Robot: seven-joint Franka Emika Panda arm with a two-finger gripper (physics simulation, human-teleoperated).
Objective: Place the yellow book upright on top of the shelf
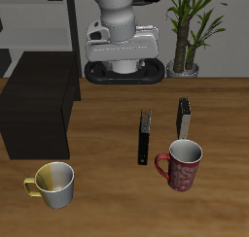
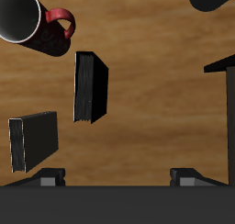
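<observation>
On the table (image 1: pixel 107 197) in the exterior view, I see the yellow book (image 1: pixel 184 118) upright behind the red mug (image 1: pixel 181 164), well apart from the shelf (image 1: pixel 39 110). From the wrist view, my gripper (image 2: pixel 117 178) looks spread and empty, fingertips barely visible.

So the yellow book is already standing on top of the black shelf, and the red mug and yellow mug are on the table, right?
Not quite. The yellow book is not on the shelf; it stands on the table behind the red mug, beside the dark book. The exterior view shows this. The yellow mug and red mug are on the table, as you said.
</observation>
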